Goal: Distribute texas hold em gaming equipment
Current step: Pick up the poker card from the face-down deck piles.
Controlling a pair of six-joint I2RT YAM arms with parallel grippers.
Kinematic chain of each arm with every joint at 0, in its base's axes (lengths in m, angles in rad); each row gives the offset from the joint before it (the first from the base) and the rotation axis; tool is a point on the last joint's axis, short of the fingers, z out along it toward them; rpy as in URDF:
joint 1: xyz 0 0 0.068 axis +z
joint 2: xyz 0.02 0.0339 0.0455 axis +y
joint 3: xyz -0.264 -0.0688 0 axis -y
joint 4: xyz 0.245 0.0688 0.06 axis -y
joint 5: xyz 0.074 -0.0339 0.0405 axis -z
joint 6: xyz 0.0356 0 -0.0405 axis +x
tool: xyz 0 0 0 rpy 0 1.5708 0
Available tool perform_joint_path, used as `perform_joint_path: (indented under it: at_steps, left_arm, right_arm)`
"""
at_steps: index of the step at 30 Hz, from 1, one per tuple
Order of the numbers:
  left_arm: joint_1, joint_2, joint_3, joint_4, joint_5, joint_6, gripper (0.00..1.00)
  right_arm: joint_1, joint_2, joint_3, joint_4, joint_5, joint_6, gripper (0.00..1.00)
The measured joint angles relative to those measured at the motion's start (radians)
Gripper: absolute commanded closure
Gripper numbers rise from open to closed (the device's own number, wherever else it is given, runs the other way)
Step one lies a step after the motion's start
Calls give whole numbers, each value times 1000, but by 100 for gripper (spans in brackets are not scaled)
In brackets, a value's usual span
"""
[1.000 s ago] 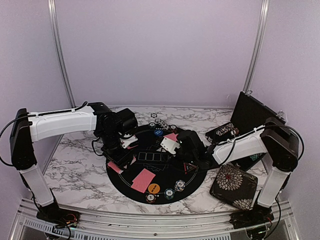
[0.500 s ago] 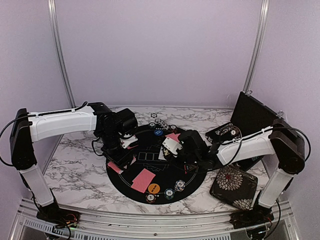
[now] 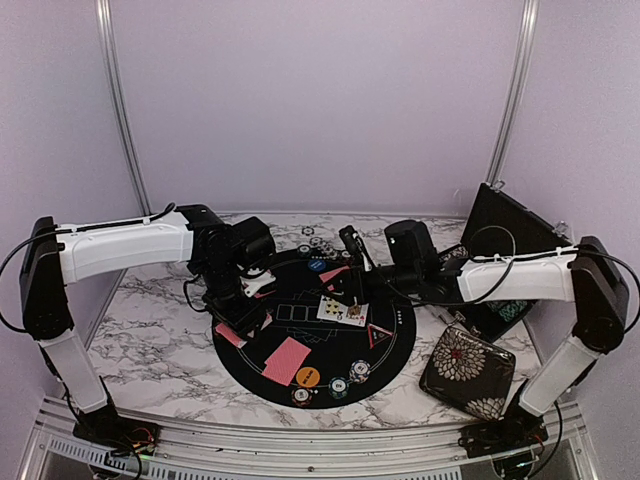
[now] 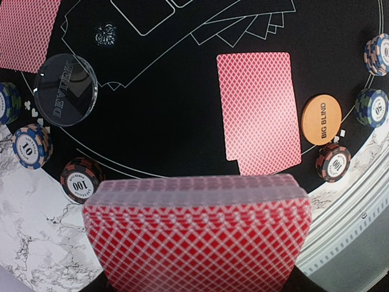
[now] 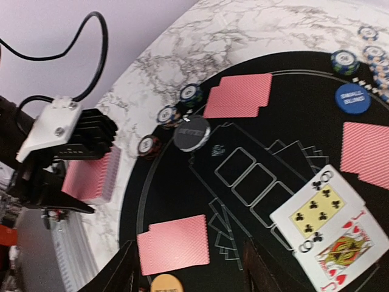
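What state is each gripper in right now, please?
Left gripper: closed on the deck of cards.
Right gripper: open, holding nothing.

Left wrist view: the deck [image 4: 197, 234] fills the foreground out of focus. Its lower part is cut by the bottom edge, and it hides the fingers of the left tool [image 3: 243, 323] from me almost entirely. A face-down card [image 4: 27, 30] at top left and chip stacks [image 4: 378, 53] at the right edge are cropped.

Right wrist view: the right tool [image 5: 191, 269] shows only as two dark finger stubs at the bottom edge. The orange disc [image 5: 165, 283] and the jack [image 5: 346, 255] run off the frame.

Overhead view: I cannot read the chip markings.
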Motion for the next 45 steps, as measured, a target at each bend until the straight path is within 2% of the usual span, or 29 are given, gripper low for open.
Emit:
perform_joint_path:
  at_steps: [9, 16, 28, 45]
  left_arm:
    - [-15, 0, 13, 0, 0, 0, 56]
    - [-24, 2, 29, 0, 1, 0, 56]
    - [-29, 15, 43, 0, 5, 4, 56]
    - [-33, 17, 43, 0, 10, 7, 56]
  right_arm:
    - [0, 80, -7, 187, -285, 382, 45]
    - [0, 196, -7, 338, -412, 595, 46]
    - [50, 333, 34, 551, -482, 802, 45]
    - [100, 446, 125, 668, -488, 929, 48]
